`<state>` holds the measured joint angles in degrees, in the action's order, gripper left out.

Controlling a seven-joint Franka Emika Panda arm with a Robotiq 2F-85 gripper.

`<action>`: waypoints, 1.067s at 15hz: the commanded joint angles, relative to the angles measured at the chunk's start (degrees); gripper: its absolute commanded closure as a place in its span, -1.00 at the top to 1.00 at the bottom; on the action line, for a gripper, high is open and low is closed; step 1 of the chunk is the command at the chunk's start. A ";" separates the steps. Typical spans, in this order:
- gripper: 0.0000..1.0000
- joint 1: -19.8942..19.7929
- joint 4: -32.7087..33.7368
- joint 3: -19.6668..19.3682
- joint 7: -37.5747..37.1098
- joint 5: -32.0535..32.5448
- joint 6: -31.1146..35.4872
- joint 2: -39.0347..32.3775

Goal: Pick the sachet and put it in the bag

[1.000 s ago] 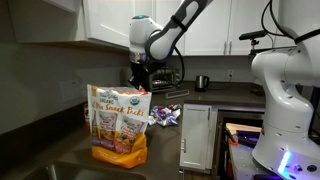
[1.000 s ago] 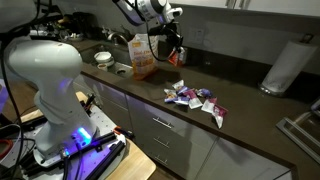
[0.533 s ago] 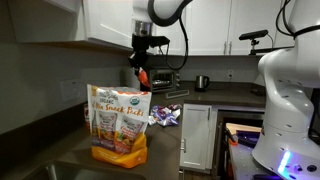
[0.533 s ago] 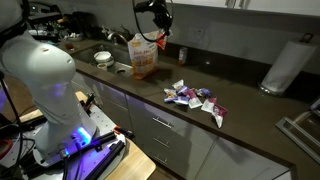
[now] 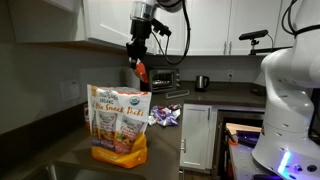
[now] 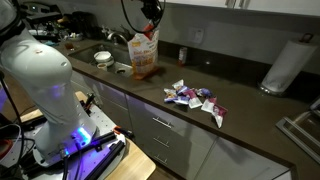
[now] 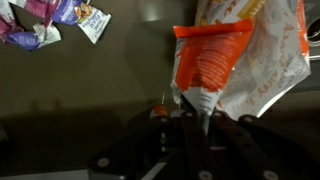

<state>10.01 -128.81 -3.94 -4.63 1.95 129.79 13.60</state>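
My gripper [image 5: 137, 58] is shut on the red-orange sachet [image 5: 141, 72], which hangs from the jaws high above the counter. In the wrist view the sachet [image 7: 208, 62] fills the middle, pinched at its pale lower end between the fingers [image 7: 195, 125]. The bag [image 5: 120, 124] stands upright on the counter, white on top and orange below, just under and a little left of the sachet. It also shows in an exterior view [image 6: 144, 55] below my gripper [image 6: 150, 22], and in the wrist view [image 7: 272, 55] behind the sachet.
A pile of small purple and white crinkly packets [image 6: 196, 98] lies on the dark counter, also in the wrist view [image 7: 50, 20] and behind the bag [image 5: 165, 115]. A paper towel roll [image 6: 280, 66] stands far along the counter. A sink [image 6: 108, 62] lies beside the bag.
My gripper has risen with the sachet and moved from beside the bag to above it.
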 commanded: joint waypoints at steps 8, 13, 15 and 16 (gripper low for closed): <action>-0.89 -0.01 -1.21 3.62 15.31 -17.32 -0.61 0.68; -0.89 0.27 -3.38 5.17 17.67 -20.00 4.14 0.62; -0.89 0.75 -4.43 5.44 18.97 -21.25 7.11 0.42; -0.89 1.10 -5.13 5.47 19.60 -21.98 8.83 0.28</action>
<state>10.68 -131.86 1.15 11.21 -16.71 134.19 13.76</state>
